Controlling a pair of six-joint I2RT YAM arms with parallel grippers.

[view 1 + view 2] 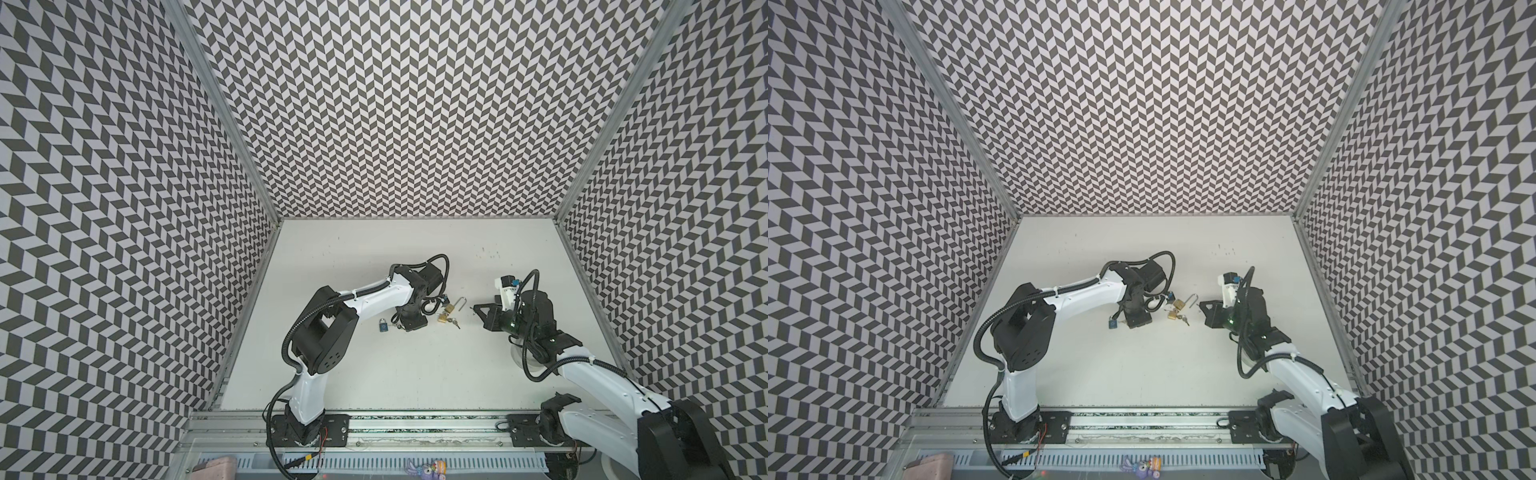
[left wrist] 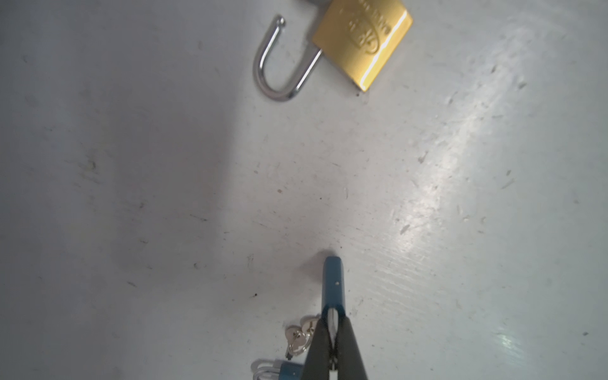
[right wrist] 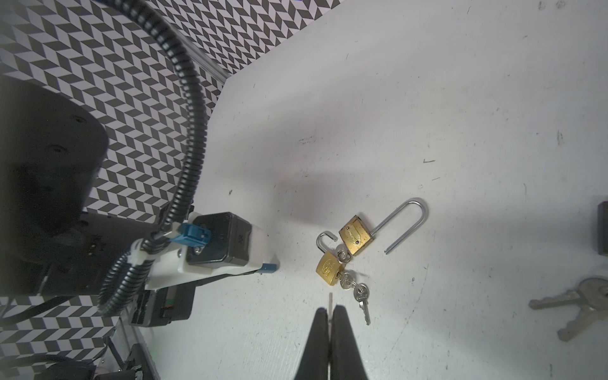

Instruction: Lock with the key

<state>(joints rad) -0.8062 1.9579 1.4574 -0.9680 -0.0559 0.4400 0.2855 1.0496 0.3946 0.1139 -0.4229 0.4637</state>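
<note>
The left hand (image 2: 332,316) is squeezed shut on a flat blue piece (image 2: 333,283). A blue lock (image 1: 382,325) with little keys (image 2: 297,335) lies on the table (image 1: 395,374) just beside it. The right hand (image 3: 330,311) is squeezed shut too, with a thin pale bit (image 3: 330,298) poking out of its tips, and I cannot tell what that bit is. Between the hands lie the big gold lock (image 3: 356,235) and the small gold lock (image 3: 327,270), both open and close together, with a bunch of keys (image 3: 353,286) touching the small one.

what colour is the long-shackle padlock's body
Brass gold; the long-shackle padlock shows best in the right wrist view.
</note>
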